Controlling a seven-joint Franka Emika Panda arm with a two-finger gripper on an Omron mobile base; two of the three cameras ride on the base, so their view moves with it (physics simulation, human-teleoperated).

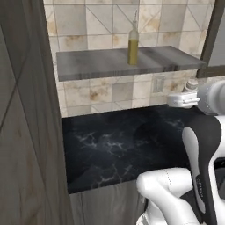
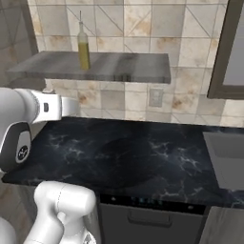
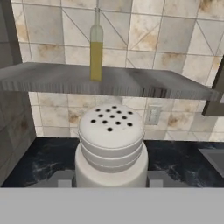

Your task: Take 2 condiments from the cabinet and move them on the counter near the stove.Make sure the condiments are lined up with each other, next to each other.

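So the gripper is clamped on the shaker, carrying it above the counter, while the oil bottle sits on the shelf, so next it probably needs setting down stove-side.

Counter across the frame's middle lies bare, open to passage. Shelf overhangs it at upper centre, carrying the bottle at its left. Cabinet side walls off the left edge.
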